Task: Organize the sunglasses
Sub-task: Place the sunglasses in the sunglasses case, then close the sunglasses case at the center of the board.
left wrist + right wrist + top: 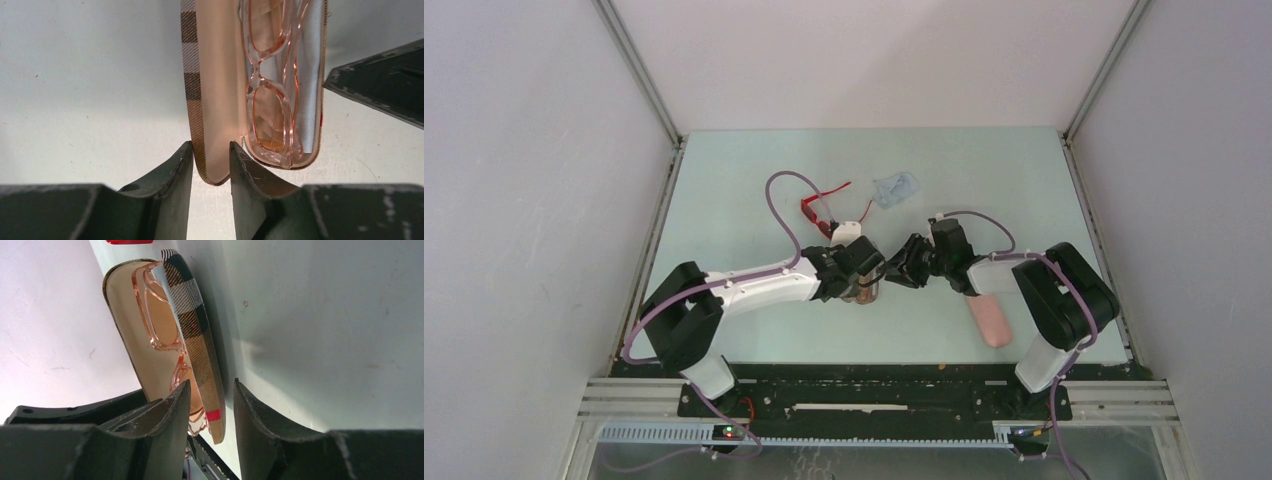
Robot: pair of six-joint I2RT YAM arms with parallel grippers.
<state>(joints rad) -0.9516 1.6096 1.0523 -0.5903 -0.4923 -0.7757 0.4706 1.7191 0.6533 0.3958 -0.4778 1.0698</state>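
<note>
My main worry is the opened lid of the oblong plaid case (192, 75) with its tan lining. My left gripper (210, 146) is part open around the lid's near end, one finger by the plaid outside and one by the lining; if the pinch slips once I close it, or I swing the lid down crooked, it could catch the slim orange-tinted sunglasses (270, 100) and crack a lens or an arm. The second risk is the right gripper (211, 383); its jaws stand narrowly apart, straddling the plaid shell near its end, with a sliver of gap on the outer side, so I judge it holds nothing. If the left arm pulls while the right gives no steadying, the plaid case could slide across the pale green bench (754, 180) or tip and spill the pair.

The slim orange-tinted sunglasses lie folded inside the open case on its pale lining, just beside the left gripper's inner finger and apart from it; the right gripper's inner finger is close too, though I cannot tell whether it touches. The bright red plastic sunglasses (821, 210) sit on the bench beyond both grippers, near a crumpled pale blue cloth (894, 188) and well apart from the long pink case (990, 320) by the right arm; that pair is not yet put away.
</note>
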